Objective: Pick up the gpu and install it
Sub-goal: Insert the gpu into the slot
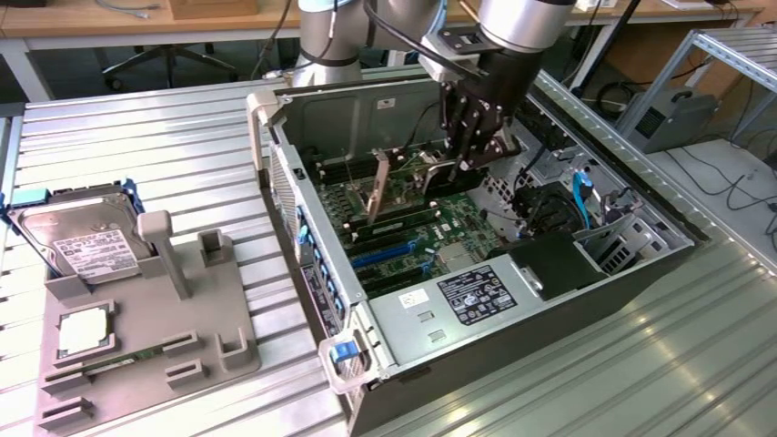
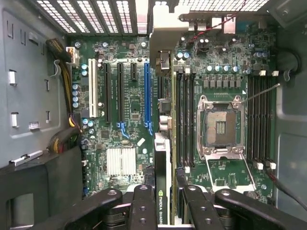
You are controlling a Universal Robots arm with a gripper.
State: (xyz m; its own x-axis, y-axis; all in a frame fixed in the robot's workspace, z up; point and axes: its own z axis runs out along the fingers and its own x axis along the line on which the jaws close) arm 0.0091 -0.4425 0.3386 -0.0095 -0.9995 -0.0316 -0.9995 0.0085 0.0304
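Gripper (image 2: 163, 213) closest to my wrist camera, fingers (image 2: 143, 206) clamped on gpu (image 2: 163, 187), one against each flat face. I see card on edge, thin side toward camera, over motherboard (image 2: 132, 103) inside open case (image 1: 401, 314). Long axis runs straight away from gripper, parallel to blue slot (image 2: 147, 96) just beside it and memory slots (image 2: 184, 120) on other side. Silver bracket (image 2: 162, 28) end points at slotted rear wall (image 2: 96, 12). Cannot tell if card seated.
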